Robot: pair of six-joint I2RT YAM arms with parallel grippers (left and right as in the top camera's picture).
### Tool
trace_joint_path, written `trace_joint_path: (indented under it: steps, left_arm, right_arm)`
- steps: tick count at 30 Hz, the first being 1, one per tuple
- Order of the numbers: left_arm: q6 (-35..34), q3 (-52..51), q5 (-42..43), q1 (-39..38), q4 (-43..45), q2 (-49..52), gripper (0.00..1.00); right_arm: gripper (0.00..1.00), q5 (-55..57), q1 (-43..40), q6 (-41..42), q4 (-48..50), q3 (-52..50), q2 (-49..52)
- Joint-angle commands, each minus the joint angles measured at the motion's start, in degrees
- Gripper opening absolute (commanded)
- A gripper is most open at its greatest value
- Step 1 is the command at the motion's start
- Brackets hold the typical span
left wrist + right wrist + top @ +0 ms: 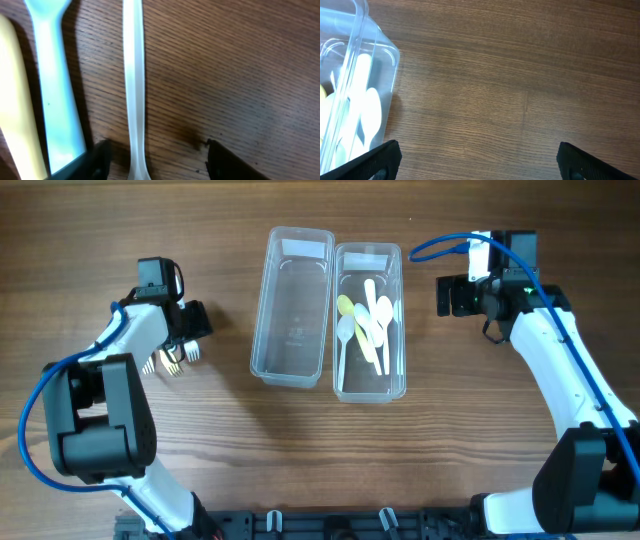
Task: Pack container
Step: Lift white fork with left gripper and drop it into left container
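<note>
Two clear plastic containers stand side by side at the table's middle. The left container [292,305] is empty. The right container [368,320] holds several white and yellow plastic spoons [368,320]; its corner shows in the right wrist view [355,100]. Several plastic forks [172,360] lie on the table at the left. My left gripper [190,320] is open low over them, its fingers [156,160] on either side of a white fork handle [134,90], with a pale blue handle [57,95] and a yellow handle [15,125] beside it. My right gripper [477,160] is open and empty, to the right of the containers.
The wooden table [450,440] is bare at the front and far right. The arms' bases stand at the front left and front right corners.
</note>
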Motion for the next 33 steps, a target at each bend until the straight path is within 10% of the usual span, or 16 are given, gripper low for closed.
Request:
trace_joint_path:
  steps: [1,6,20,33]
  left_arm:
    - [-1.0,0.2,0.1,0.5,-0.8,2.0,0.42]
    - [-1.0,0.2,0.3,0.5,-1.2,2.0,0.04]
    - [-1.0,4.1,2.3,0.5,1.4,-4.0,0.04]
    - [7.6,8.3,38.5,-2.1,3.4,-20.9,0.04]
  right_arm:
    - [1.00,1.0,0.0,-0.7,0.2,0.1,-0.3]
    - [1.00,1.0,0.0,-0.7,0.2,0.1,-0.3]
    - [1.00,1.0,0.0,-0.7,0.2,0.1,-0.3]
    - [1.00,1.0,0.0,-0.7,0.2,0.1,-0.3]
